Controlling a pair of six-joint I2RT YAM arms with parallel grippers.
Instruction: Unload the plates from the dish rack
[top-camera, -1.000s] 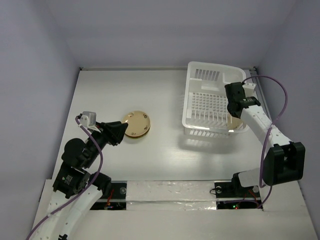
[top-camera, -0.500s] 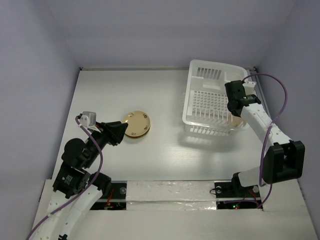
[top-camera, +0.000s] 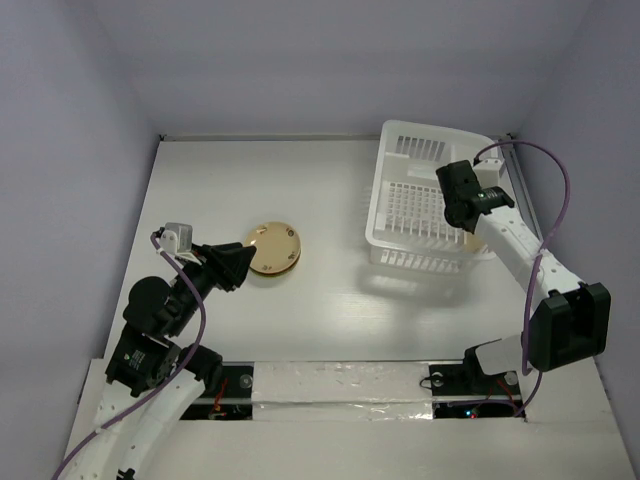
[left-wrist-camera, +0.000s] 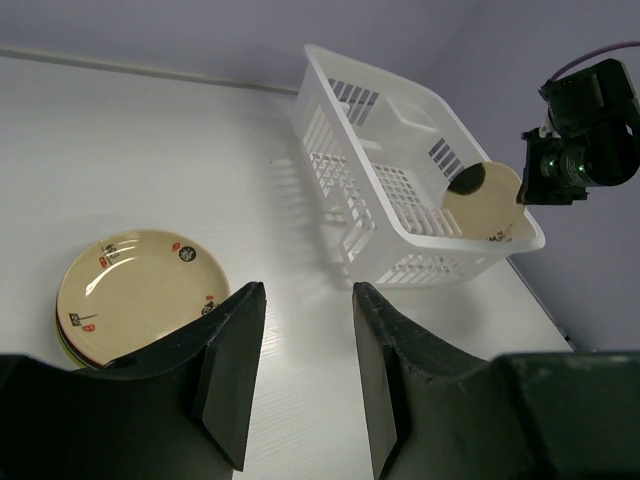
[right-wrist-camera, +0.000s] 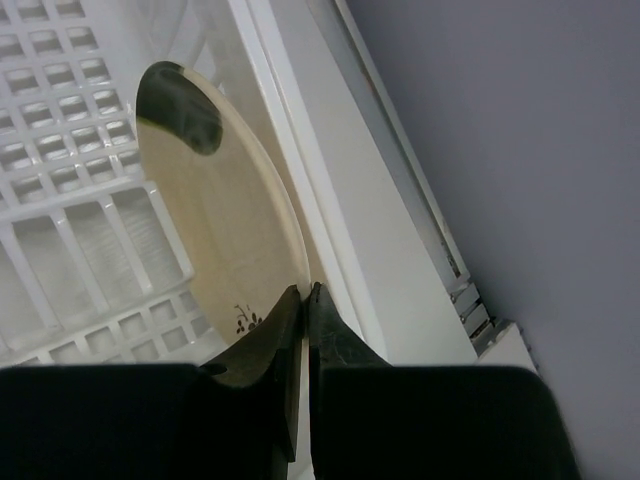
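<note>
Inside dish rack (top-camera: 415, 260) — cream plate (right-wrist-camera: 220, 220) rim clamped btw R pincer (right-wrist-camera: 305, 292) tips | L pincer (left-wrist-camera: 307, 295) half-open, empty

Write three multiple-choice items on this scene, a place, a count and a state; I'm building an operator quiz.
1. Relative to the rack, the stack lies: A inside; B on the table, to its left; C behind it.
2. Plates in the rack: A one; B three; C five.
3. The right gripper is: A open; B shut on the cream plate; C shut on the rack wall.
Key: 1 B, it sits apart on the table. 2 A, one cream plate stands there. 3 B, it pinches the rim.
</note>
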